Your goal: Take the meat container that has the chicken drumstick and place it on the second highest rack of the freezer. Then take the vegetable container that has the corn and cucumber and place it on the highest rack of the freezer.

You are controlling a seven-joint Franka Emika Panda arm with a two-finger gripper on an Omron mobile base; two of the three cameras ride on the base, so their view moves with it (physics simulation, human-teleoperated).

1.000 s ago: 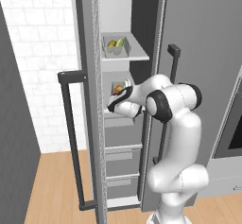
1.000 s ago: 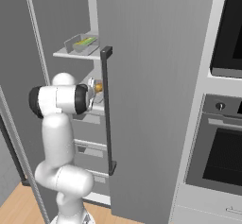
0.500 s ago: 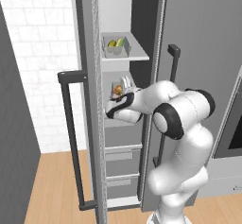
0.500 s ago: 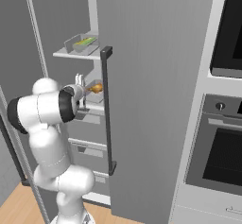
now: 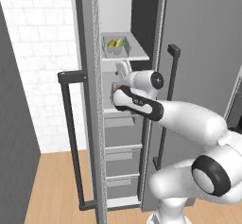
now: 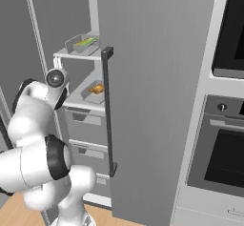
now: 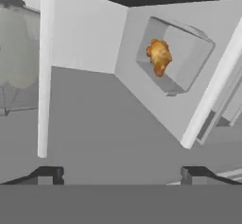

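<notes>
Lying lengthwise, corn parallels cucumber.

A white tiled wall fills the left base view from nine to eleven o'clock, lit evenly and bright. At seven o'clock a dark grey panel stands close to the camera. Below, from six to eight o'clock, runs a light wooden plank floor. In the right base view a tall grey cabinet front rises through the centre toward twelve o'clock. At three to five o'clock sits a built-in oven with a dark glass window and a round knob above it. At two o'clock a second dark glass panel sits above.
</notes>
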